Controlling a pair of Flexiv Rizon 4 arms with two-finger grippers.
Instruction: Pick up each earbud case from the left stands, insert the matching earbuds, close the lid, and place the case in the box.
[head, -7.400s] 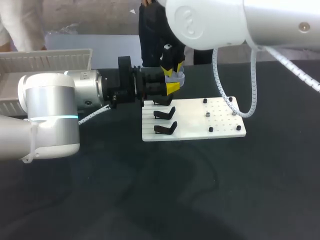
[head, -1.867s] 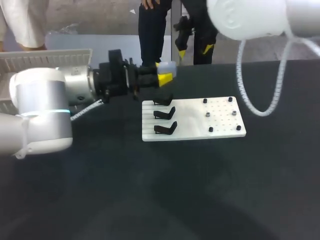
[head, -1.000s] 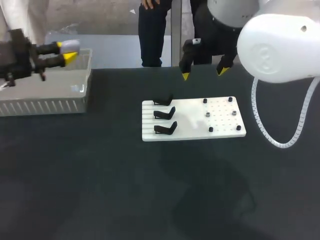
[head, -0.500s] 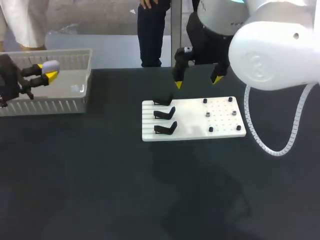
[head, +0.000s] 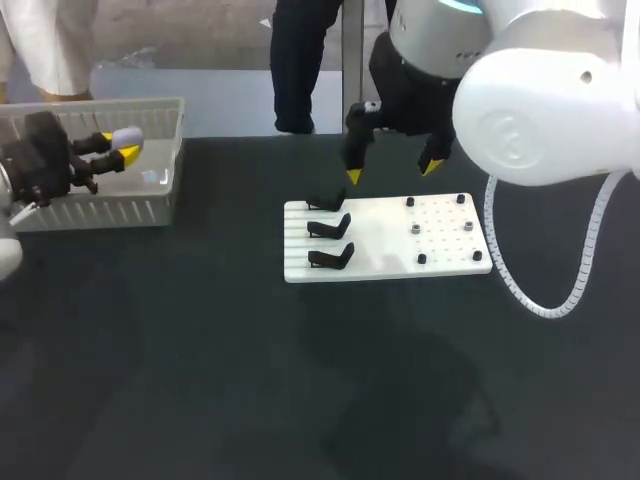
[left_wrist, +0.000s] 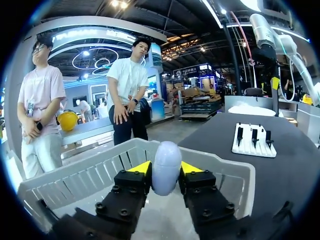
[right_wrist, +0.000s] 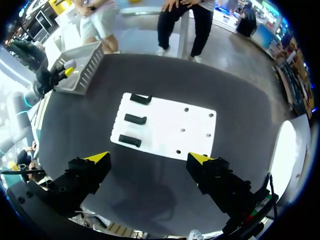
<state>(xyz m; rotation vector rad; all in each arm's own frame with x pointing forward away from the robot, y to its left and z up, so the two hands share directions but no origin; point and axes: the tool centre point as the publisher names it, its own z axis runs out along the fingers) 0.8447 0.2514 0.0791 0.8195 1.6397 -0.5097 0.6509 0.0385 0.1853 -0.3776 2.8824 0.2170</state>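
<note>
My left gripper (head: 118, 148) holds a pale lavender earbud case (head: 126, 135) over the white slatted box (head: 100, 205) at the table's far left. In the left wrist view the closed case (left_wrist: 166, 167) stands between the yellow fingertips (left_wrist: 141, 167), both touching it, with the box wall (left_wrist: 95, 172) around and below. My right gripper (head: 390, 172) hangs open and empty above the far edge of the white board (head: 385, 262). On the board's left part stand three empty black stands (head: 329, 228). The right wrist view looks down on the board (right_wrist: 170, 127) and stands (right_wrist: 135, 119) ahead of my right gripper (right_wrist: 149, 160).
The board's right half carries several small pegs (head: 413, 229). A white coiled cable (head: 505, 270) hangs from my right arm beside the board's right end. Dark tabletop (head: 250, 380) spreads in front of the board and box.
My left gripper has come down with the case to the box and moved far left. My right gripper has drifted a little right over the board's far edge.
</note>
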